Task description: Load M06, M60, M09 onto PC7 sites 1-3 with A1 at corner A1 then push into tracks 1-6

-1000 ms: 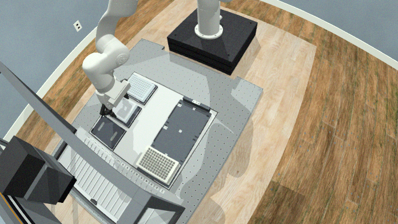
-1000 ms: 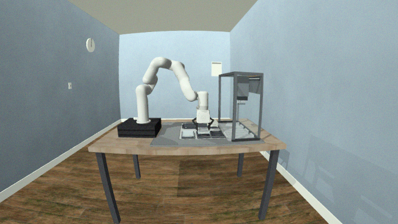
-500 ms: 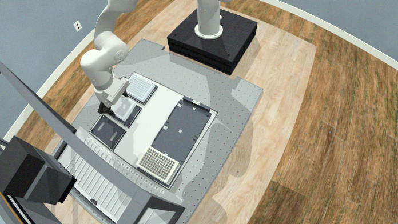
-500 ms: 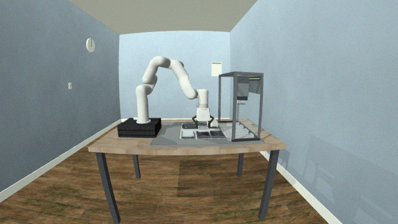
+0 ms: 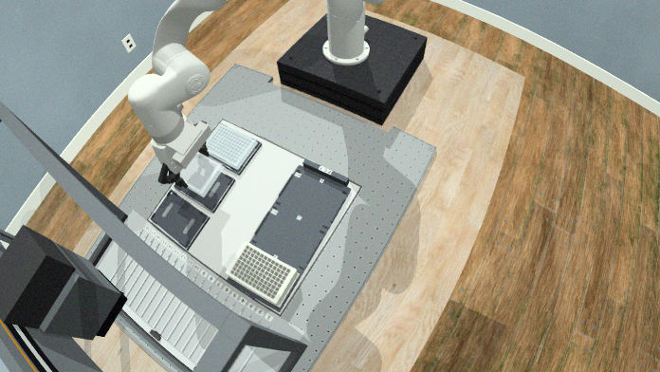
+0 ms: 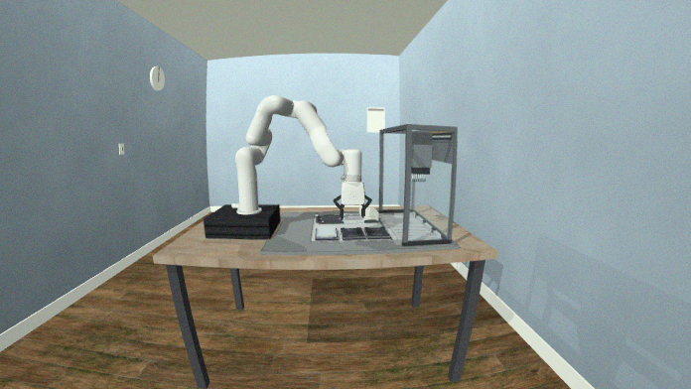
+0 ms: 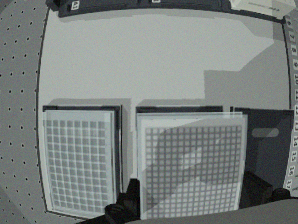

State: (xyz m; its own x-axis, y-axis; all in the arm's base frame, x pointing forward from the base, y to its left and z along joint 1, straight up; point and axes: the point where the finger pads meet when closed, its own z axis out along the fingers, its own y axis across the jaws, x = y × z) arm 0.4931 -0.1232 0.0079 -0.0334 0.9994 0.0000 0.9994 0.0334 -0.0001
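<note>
fingers gripping M60 (image 7: 192, 163) | translucent fine-grid rectangle | above dark nest S2 (image 5: 219, 192)
</note>
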